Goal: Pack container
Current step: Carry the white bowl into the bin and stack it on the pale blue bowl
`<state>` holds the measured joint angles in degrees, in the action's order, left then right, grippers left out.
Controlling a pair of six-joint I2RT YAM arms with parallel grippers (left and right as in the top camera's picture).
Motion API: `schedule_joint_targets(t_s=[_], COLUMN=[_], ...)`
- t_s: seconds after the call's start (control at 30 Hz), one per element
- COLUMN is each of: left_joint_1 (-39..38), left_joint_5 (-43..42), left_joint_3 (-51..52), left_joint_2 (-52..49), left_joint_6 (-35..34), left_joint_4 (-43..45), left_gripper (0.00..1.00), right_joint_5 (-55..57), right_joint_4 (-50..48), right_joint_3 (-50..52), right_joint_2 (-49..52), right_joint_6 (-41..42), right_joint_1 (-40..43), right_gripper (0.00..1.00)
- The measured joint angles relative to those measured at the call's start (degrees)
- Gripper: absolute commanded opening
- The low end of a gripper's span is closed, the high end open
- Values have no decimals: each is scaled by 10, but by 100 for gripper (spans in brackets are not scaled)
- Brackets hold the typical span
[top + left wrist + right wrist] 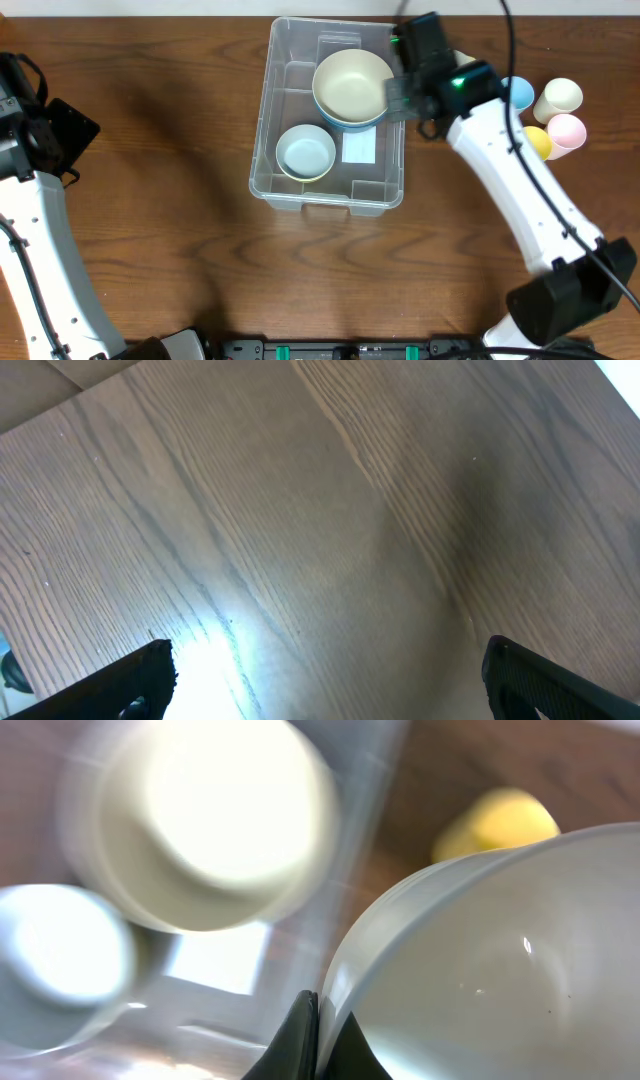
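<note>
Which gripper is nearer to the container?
Right. The right gripper is at the right wall of the container, shut on a white bowl; the left gripper hangs open over the table, far to its left.

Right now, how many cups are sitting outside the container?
4, clustered right of the container: blue cup, cream cup, pink cup, yellow cup. The right arm may hide others.

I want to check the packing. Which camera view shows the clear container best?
The overhead view: nearly the whole container shows, with bowls inside. The right wrist view gives only a blurred piece of it; the left wrist view shows only the table.
</note>
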<state>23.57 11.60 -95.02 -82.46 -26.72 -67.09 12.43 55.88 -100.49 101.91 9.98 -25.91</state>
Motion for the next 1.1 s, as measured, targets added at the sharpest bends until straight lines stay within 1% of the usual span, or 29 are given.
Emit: schedule_joint_targets(t_s=[0.2, 0.37, 0.63, 0.87, 0.9, 0.93, 0.97, 1.0, 1.1], left_joint_1=[0, 0, 0, 0, 0, 0, 0, 0, 0], left_joint_5=[0, 0, 0, 0, 0, 0, 0, 0, 0], left_joint_3=[0, 0, 0, 0, 0, 0, 0, 0, 0], left_joint_2=[0, 0, 0, 0, 0, 0, 0, 0, 0], left_joint_6=[0, 0, 0, 0, 0, 0, 0, 0, 0], left_joint_4=[0, 0, 0, 0, 0, 0, 0, 0, 0], left_gripper=[98, 98, 98, 98, 98, 98, 98, 98, 98], right_joint_5=[-30, -51, -93, -113, -115, -116, -116, -116, -116], right_joint_4=[-27, -43, -52, -70, -71, -70, -70, -67, -57], right_joint_3=[-12, -13, -12, -12, -12, -12, -12, -12, -12], right_joint_2=[4, 44, 144, 154, 154, 154, 154, 154, 154], right_joint_6=[-20, -40, -61, -69, -70, -72, -75, -74, -79], right_joint_1=[-104, -159, -196, -207, -209, -209, -209, -209, -209], right_gripper=[1, 1, 1, 2, 8, 28, 34, 38, 39])
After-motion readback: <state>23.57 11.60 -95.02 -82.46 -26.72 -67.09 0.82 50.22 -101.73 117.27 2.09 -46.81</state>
